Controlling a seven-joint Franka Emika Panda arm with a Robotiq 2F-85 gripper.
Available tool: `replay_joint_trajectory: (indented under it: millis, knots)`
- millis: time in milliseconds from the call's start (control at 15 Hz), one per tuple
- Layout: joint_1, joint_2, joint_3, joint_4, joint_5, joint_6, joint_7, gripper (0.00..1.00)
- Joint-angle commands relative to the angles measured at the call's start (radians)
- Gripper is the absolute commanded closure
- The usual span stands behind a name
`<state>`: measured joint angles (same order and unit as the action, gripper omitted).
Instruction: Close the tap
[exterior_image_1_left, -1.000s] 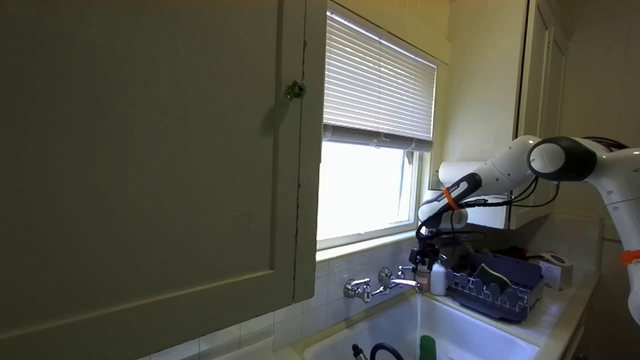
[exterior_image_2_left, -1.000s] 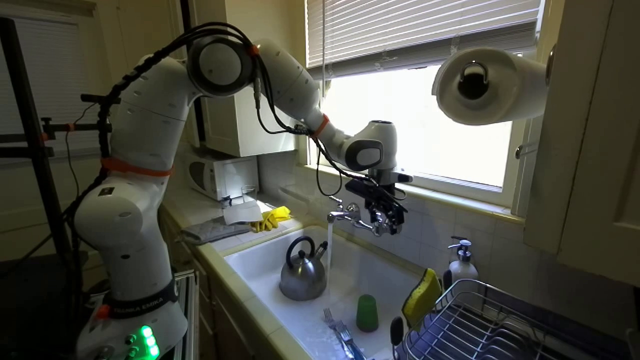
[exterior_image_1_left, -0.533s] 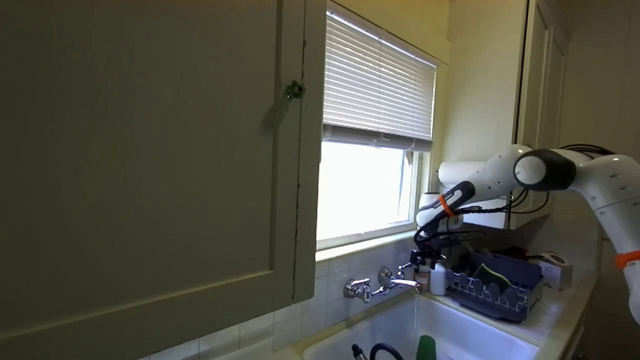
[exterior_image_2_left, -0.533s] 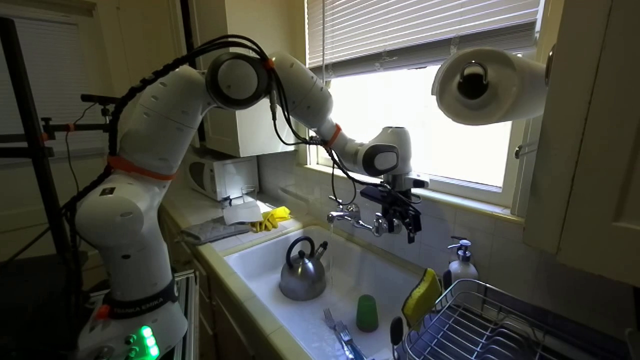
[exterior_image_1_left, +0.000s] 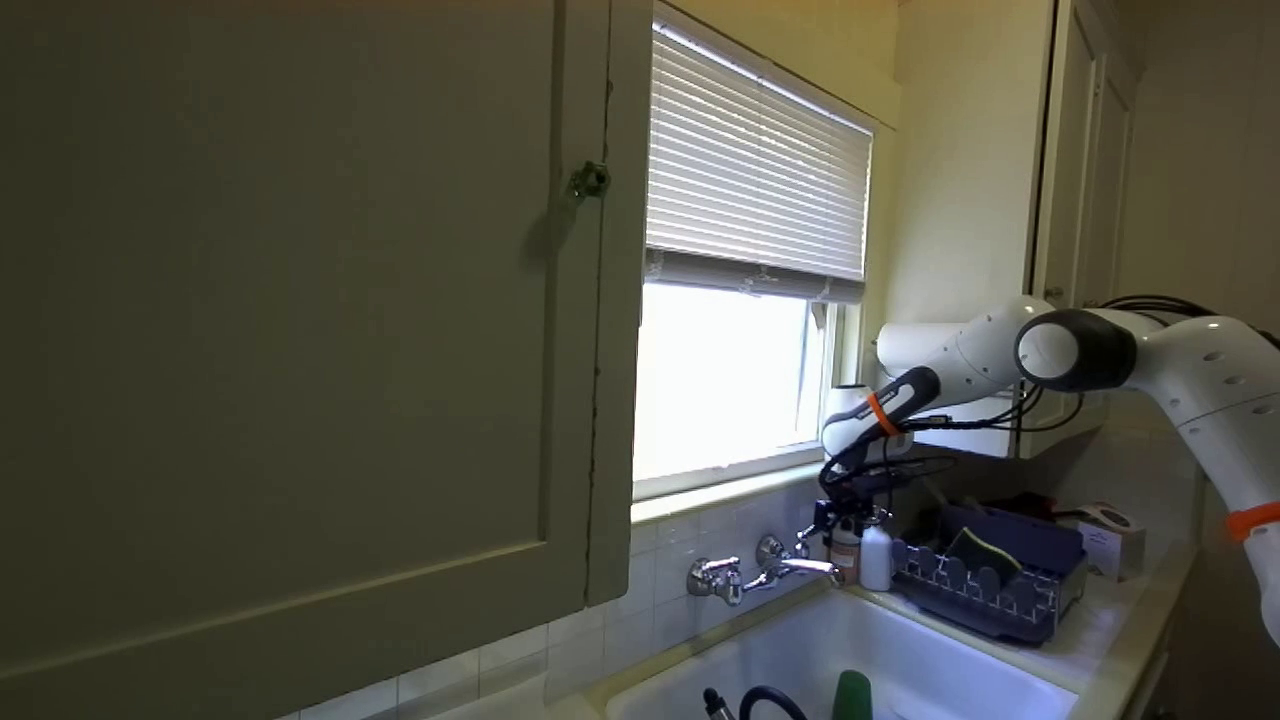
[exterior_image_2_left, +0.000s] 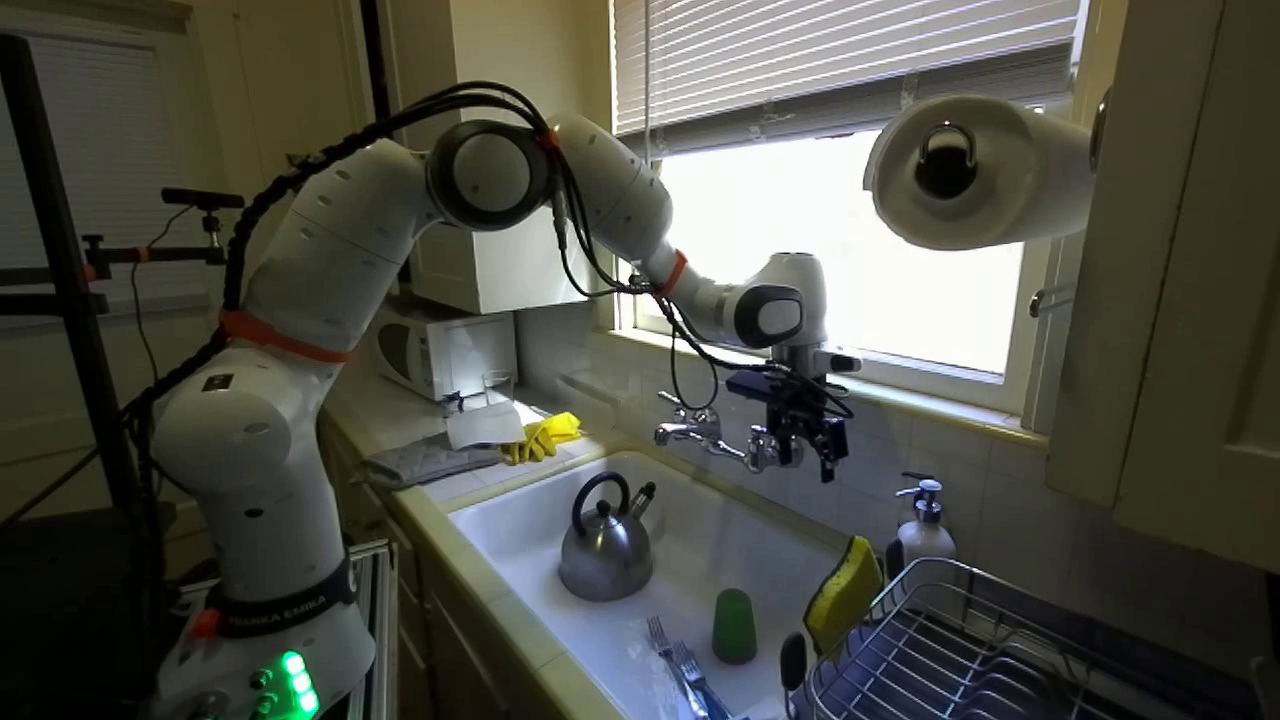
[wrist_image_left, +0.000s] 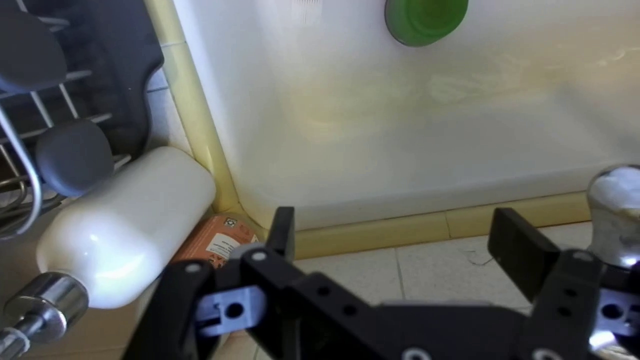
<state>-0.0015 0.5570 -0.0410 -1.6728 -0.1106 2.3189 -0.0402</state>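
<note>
Kettle (exterior_image_2_left: 606, 560) was shown whole only in an exterior view; there, mid-frame, the tap (exterior_image_2_left: 704, 430) was pointed left, its long axis slanted down rightward; fingers (wrist_image_left: 282, 232) were seen spread.

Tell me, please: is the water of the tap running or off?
Off: both exterior views show no stream below the tap.

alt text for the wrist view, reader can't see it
An open, empty black gripper over the edge of a white sink, with part of the chrome tap at the picture's right edge. A white pump bottle and dish rack are at left; a green cup shows at the top.
</note>
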Motion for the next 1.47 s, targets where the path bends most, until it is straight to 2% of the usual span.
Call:
replay_joint_trajectory:
  millis: [0, 333, 533, 600, 800, 933, 1133, 1267, 1400]
  knots:
    - [0.015, 0.027, 0.012, 0.051, 0.005, 0.053, 0.031, 0.00]
    - [0.016, 0.057, 0.012, 0.093, -0.005, 0.091, 0.017, 0.00]
    - [0.017, 0.047, 0.016, 0.094, 0.000, 0.067, 0.012, 0.00]
    - [0.022, 0.010, 0.008, 0.044, -0.013, 0.080, 0.021, 0.00]
    - [0.001, -0.140, 0.046, -0.138, 0.015, 0.063, -0.055, 0.00]
    - [-0.044, -0.236, 0.105, -0.245, 0.089, 0.081, -0.186, 0.00]
    - [-0.077, -0.383, 0.158, -0.379, 0.209, 0.030, -0.359, 0.00]
    - [-0.084, -0.474, 0.160, -0.453, 0.287, -0.025, -0.464, 0.00]
    - [-0.067, -0.558, 0.123, -0.517, 0.273, -0.105, -0.469, 0.00]
